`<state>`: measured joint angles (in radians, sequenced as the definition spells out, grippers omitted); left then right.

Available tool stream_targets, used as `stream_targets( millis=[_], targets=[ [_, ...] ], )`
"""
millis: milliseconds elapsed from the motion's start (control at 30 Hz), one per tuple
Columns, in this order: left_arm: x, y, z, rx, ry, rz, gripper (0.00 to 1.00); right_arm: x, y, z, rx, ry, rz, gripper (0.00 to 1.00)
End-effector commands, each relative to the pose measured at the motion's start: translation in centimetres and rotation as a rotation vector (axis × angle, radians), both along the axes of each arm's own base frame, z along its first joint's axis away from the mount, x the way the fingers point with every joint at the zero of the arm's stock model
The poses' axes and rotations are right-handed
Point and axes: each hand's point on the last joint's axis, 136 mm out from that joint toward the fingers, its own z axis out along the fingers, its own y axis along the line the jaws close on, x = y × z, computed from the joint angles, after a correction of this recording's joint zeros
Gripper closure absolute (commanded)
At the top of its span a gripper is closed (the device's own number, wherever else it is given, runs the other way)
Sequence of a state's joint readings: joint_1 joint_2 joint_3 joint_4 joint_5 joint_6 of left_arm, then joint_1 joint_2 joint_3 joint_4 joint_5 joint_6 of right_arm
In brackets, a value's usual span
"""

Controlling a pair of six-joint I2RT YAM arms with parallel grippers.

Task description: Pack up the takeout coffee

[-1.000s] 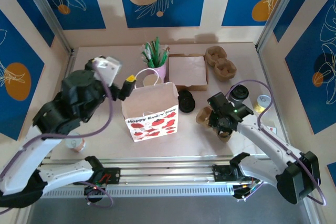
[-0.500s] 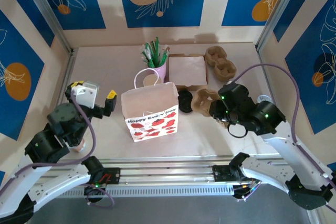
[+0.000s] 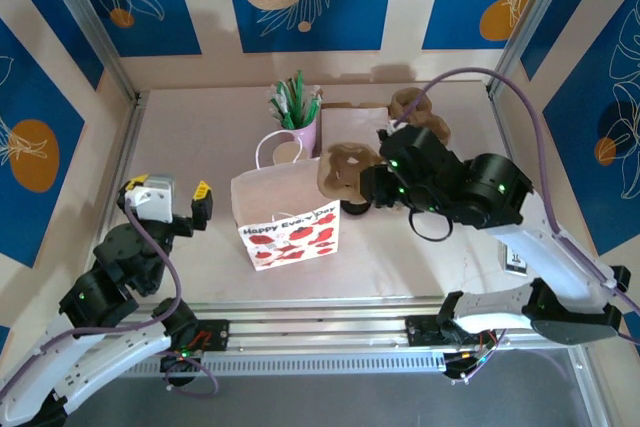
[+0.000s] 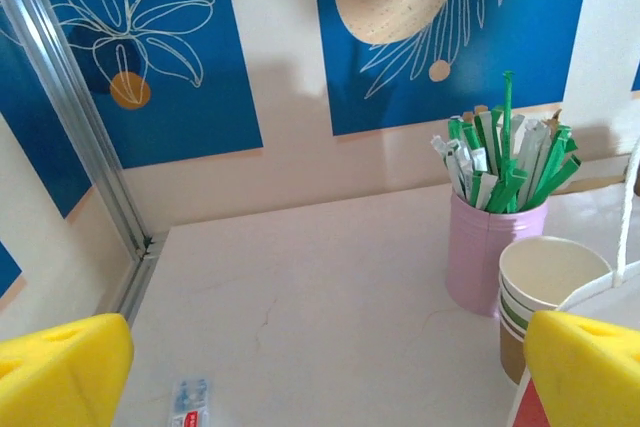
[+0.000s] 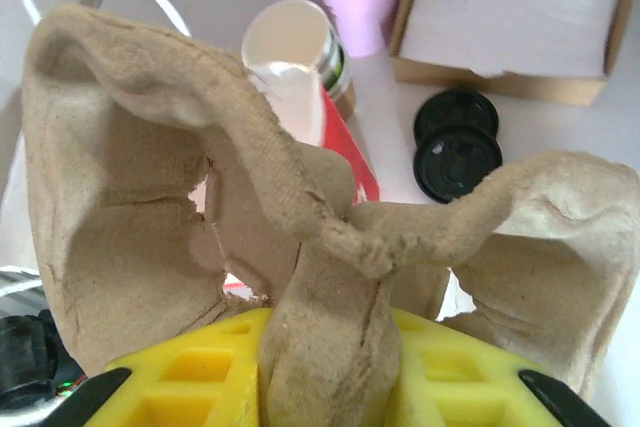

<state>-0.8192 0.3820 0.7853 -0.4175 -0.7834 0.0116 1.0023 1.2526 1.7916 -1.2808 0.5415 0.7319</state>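
Note:
A brown pulp cup carrier [image 3: 345, 172] hangs in the air over the right rim of the white strawberry-print paper bag [image 3: 288, 209]. My right gripper [image 3: 372, 187] is shut on the carrier's middle ridge. From the right wrist, the carrier [image 5: 130, 177] spreads out above the yellow gripper [image 5: 330, 367], with the bag's red print [image 5: 345, 147] just behind it. My left gripper [image 3: 168, 192] is open and holds nothing, well left of the bag. In its wrist view, the gripper [image 4: 320, 387] frames bare table. An open paper cup [image 3: 285, 152] stands behind the bag.
A pink holder of green stirrers [image 3: 298, 112] stands behind the cup [image 4: 545, 287]. A napkin box [image 3: 356, 137] and spare carriers [image 3: 420, 117] sit at the back right. Black lids [image 5: 457, 152] lie right of the bag. A small sachet [image 4: 188, 402] lies at the left.
The right arm lifted the carrier off the table and carried it left and up to the bag's right rim. The left arm pulled back from the bag toward the near left.

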Motion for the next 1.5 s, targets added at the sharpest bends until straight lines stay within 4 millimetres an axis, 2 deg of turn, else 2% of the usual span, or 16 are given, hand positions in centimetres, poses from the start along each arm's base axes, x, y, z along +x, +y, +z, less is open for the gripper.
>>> stream_targets(
  millis=[0,267,500,1233,1467],
  targets=[
    [0.0,0.8,0.1,-0.032,-0.033,0.042,0.00,0.5,2.1,1.0,-0.044,-0.043,0.084,0.72],
    [0.1,0.9,-0.7,-0.002,-0.024,0.055,0.00,1.4,8.3,0.6,-0.070,-0.022,0.231,0.72],
    [0.0,1.0,-0.7,0.006,-0.041,0.054,0.00,1.7,11.2,-1.1,-0.121,0.006,0.300,0.72],
    [-0.1,1.1,-0.8,0.006,-0.047,0.047,0.00,1.5,14.2,-7.6,-0.249,0.138,0.370,0.72],
    [-0.2,1.1,-0.7,0.002,-0.050,0.044,0.00,1.7,14.7,-8.8,-0.271,0.155,0.372,0.72]
  ],
)
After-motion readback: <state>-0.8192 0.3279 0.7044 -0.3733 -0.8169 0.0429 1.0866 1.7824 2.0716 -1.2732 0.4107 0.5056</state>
